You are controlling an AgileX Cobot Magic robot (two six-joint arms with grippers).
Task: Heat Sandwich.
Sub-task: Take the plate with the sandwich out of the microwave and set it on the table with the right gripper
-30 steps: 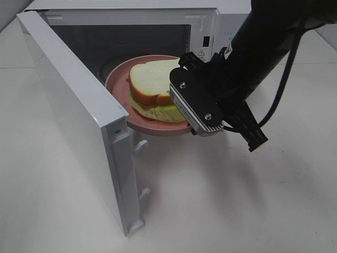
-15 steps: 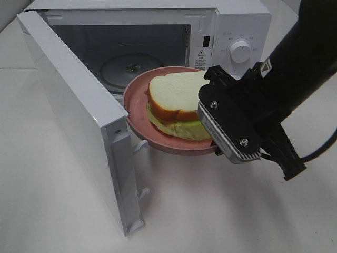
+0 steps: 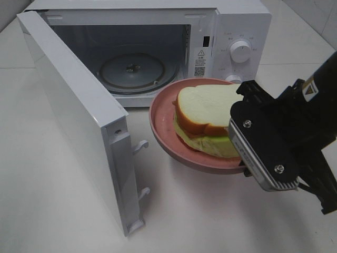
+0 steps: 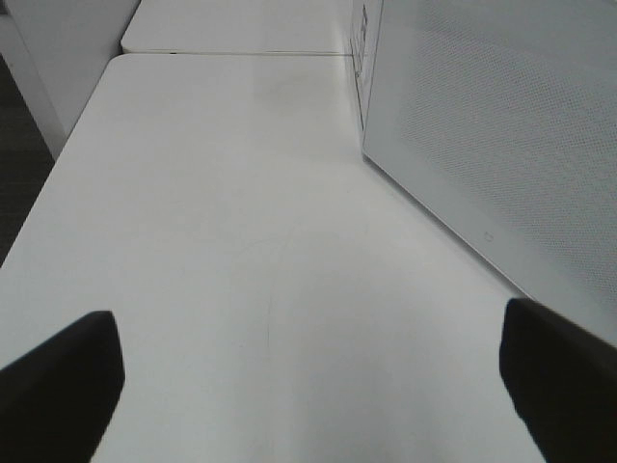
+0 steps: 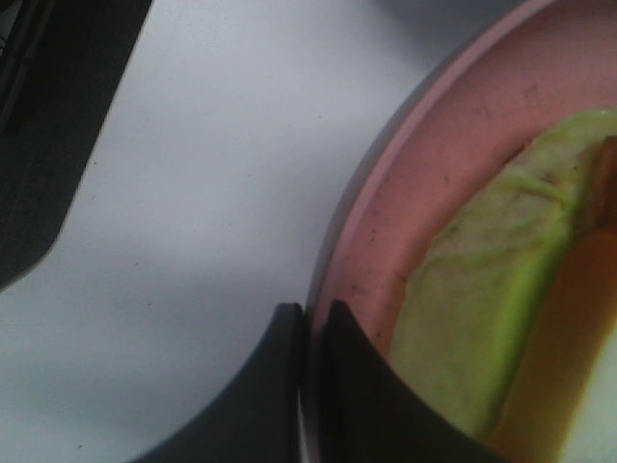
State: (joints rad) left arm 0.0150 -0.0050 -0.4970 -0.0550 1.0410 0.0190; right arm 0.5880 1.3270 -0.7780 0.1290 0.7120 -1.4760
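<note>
The sandwich (image 3: 202, 118), white bread over green and orange filling, lies on a round pink plate (image 3: 163, 137). The plate hangs just outside the open microwave (image 3: 237, 21), in front of its control panel. My right gripper (image 3: 245, 167) is shut on the plate's near right rim, mostly hidden under its own black wrist. In the right wrist view its two fingers (image 5: 310, 328) pinch the pink rim (image 5: 424, 193) beside the sandwich (image 5: 482, 318). My left gripper (image 4: 308, 386) is open over bare table and holds nothing. It is out of the exterior view.
The microwave door (image 3: 79, 121) stands swung wide open to the left, its latch hooks pointing toward the plate. The glass turntable (image 3: 131, 71) inside carries nothing. In the left wrist view the door's outer face (image 4: 501, 125) rises close beside the left gripper.
My right gripper has drawn the plate with the sandwich out of the microwave cavity, toward the front right. The turntable is now uncovered. The door has not moved.
</note>
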